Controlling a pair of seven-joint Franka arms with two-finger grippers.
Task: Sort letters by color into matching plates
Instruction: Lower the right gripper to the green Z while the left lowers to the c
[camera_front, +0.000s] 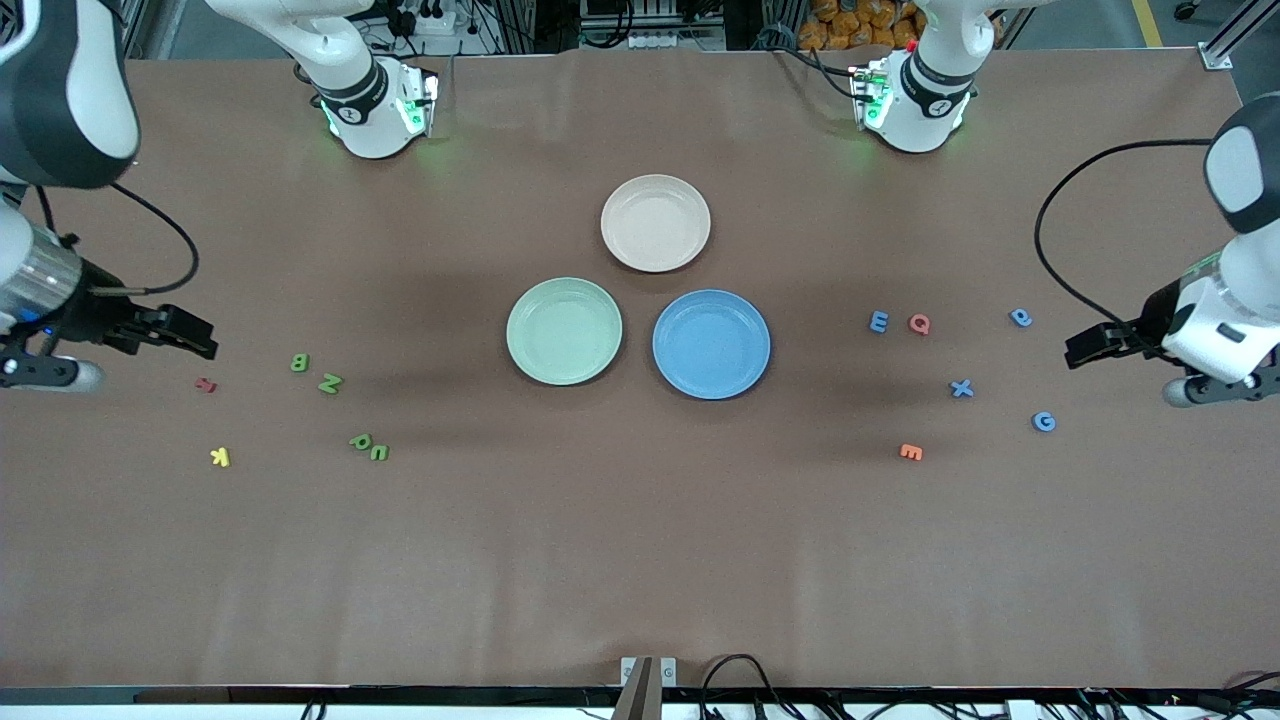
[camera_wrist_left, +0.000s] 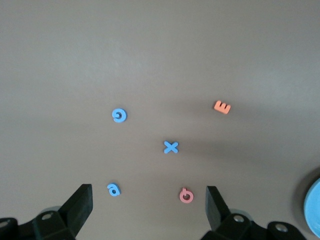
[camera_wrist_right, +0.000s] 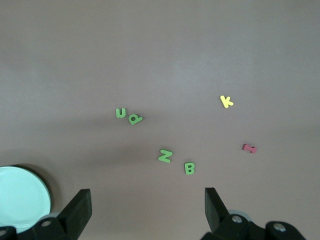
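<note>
On brown table (camera_front: 640, 560), three plates sit between scattered letters.

blue plate (camera_wrist_left: 314, 209): cut by left wrist view's edge | green plate (camera_wrist_right: 22, 196): cut by right wrist view's edge | dark red letter (camera_front: 206, 384): too small to read | left and right arms: upper links out of frame in front view

I see a pale green plate (camera_front: 563, 331), a blue plate (camera_front: 711, 344) and a beige plate (camera_front: 655, 222) on my brown table (camera_front: 640, 560). Green letters (camera_front: 330, 383) lie with a yellow letter (camera_front: 220, 457) and a dark red letter (camera_front: 206, 384); blue letters (camera_front: 962, 388) lie with an orange letter (camera_front: 910, 452) and a pink letter (camera_front: 919, 324).
</note>
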